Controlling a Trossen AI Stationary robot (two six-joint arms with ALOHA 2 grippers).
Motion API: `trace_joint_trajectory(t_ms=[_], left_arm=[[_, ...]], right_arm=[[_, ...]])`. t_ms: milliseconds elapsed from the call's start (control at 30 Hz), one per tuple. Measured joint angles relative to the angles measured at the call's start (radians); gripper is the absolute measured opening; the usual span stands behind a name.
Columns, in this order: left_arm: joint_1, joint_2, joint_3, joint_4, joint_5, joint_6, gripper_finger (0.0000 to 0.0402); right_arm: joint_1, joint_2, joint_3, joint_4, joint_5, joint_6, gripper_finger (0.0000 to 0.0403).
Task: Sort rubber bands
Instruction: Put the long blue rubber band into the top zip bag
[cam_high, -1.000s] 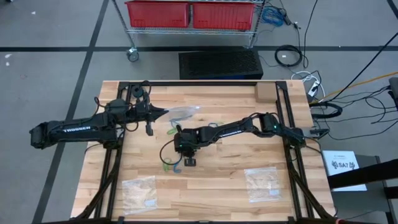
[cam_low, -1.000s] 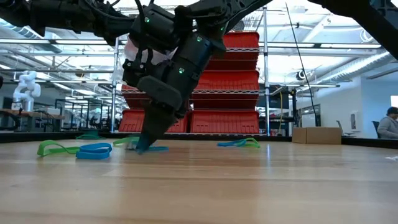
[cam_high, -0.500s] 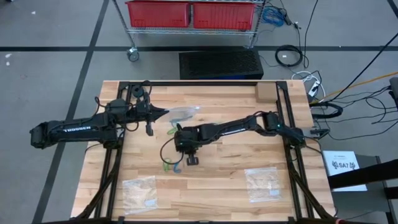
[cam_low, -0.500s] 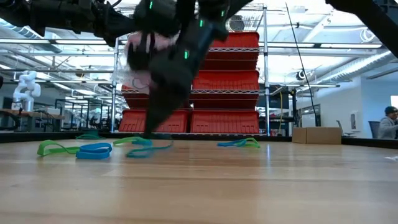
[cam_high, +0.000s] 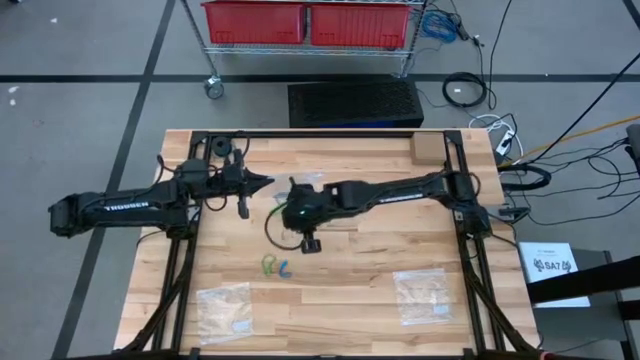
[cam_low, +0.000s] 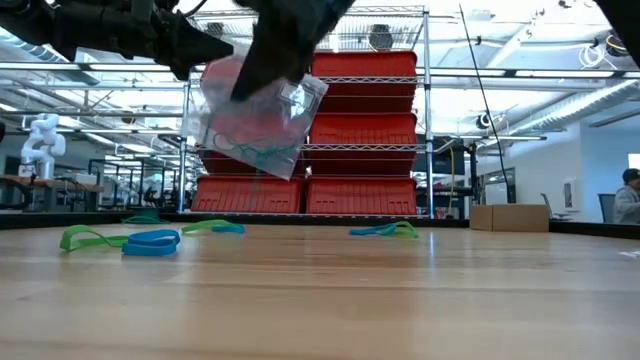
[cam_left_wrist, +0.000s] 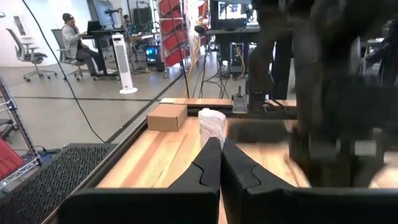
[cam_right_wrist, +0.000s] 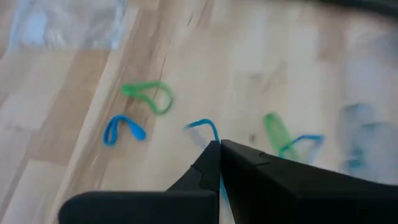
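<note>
The setting is a robotics lab or workshop. A wire rack (cam_low: 400, 130) carries red bins (cam_high: 255, 20), cables (cam_high: 465, 90) lie across a grey taped floor, and a seated person (cam_left_wrist: 74, 40) works at a desk behind the wooden table (cam_high: 370, 270).

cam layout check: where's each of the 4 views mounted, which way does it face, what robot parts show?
High: overhead, straight down; both arms, table.
Low: table height, level across to the red bins; left gripper holding a clear bag.
Left wrist: looks past its shut fingers clamping the bag.
Right wrist: looks down past the right gripper, a blue rubber band between its tips.
Shared: the held bag shows in low and left wrist views.
</note>
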Motion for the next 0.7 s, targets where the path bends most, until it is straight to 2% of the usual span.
trace_joint_trajectory(t_ms=[333,600,700], left_arm=[[0.000,0.056,0.000,0.015,0.000,-0.002,0.0000],[0.000,0.087,0.000,0.039,0.000,-0.003,0.0000],[-0.009,0.087,0.000,0.041,0.001,-0.003,0.0000]], right_arm=[[-0.001,-0.188,0.002,0.043,0.033,-0.022,0.0000],[-0.009,-0.285,0.002,0.098,0.247,-0.063,0.0000],[-0.027,-0.306,0.003,0.108,0.294,-0.062,0.0000]])
